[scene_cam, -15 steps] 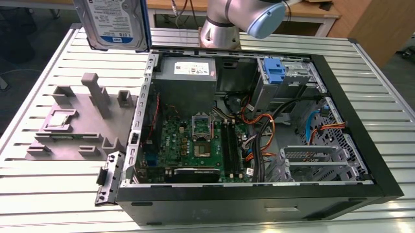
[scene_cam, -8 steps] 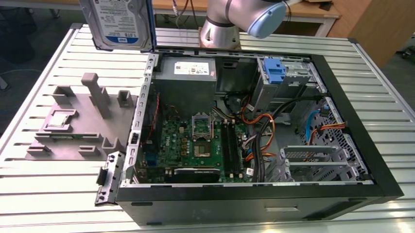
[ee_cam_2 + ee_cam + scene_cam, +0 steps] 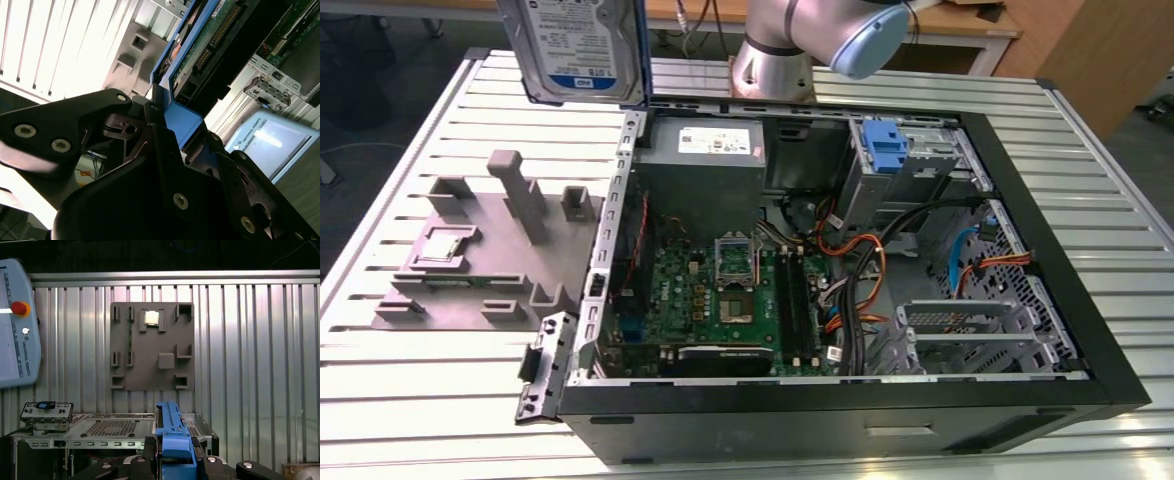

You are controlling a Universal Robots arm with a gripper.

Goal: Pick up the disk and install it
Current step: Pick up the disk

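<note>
Disk [image 3: 574, 45] is in the air, well above the table [image 3: 427, 400], on the exterior view's left of the open computer case [image 3: 854, 430]. Gripper [image 3: 174, 454] fingers [image 3: 160, 135] are clenched on its blue rail. Best done slowly: hold it level and square, clear of the case wall and cables [image 3: 861, 265]. The disk is silver-grey with a white-and-blue label, blue edge rails and a green board underneath.

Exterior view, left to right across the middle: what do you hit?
Grey fixture block → motherboard → cable bundle → metal drive cage.
</note>
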